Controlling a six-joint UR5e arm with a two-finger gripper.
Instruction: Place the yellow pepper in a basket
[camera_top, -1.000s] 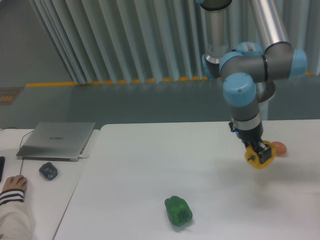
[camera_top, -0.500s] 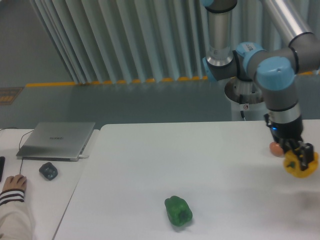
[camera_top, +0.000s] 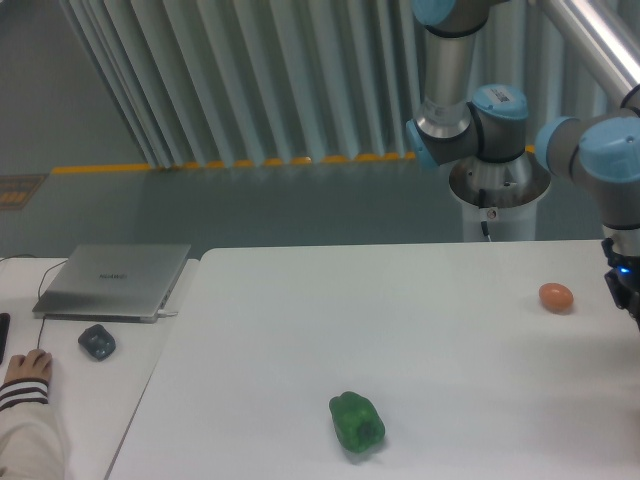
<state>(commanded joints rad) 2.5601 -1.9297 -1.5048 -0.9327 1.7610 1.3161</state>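
Grey corrugated wall panels (camera_top: 250, 80) run across the back, with a yellow-striped line (camera_top: 230, 163) along the floor below them, and in front sits the broad white worktop (camera_top: 400, 330). Out at the far right edge the silver-and-blue robot arm (camera_top: 600, 150) drops down and slips out of view; only its wrist with a small blue light shows at the border, so the pincer itself is out of the picture and I cannot tell whether it is open or closed. The yellow pepper is nowhere in view either, and no basket shows on the worktop. What does show: a glossy dark green bell pepper (camera_top: 357, 422) lying near the front edge, roughly mid-worktop, and well apart from it, over toward the right, a small orange-brown egg-shaped object (camera_top: 556, 296) resting alone on the white surface, near the arm's wrist but not touching it. Behind it stands the arm's round grey base (camera_top: 497, 190). Over on the left, on a separate white desk (camera_top: 70, 360), a closed silver laptop (camera_top: 115, 280) lies flat, a dark grey computer mouse (camera_top: 97, 341) just in front of it, and a person's hand in a striped sleeve (camera_top: 27, 373) rests at the bottom-left corner.
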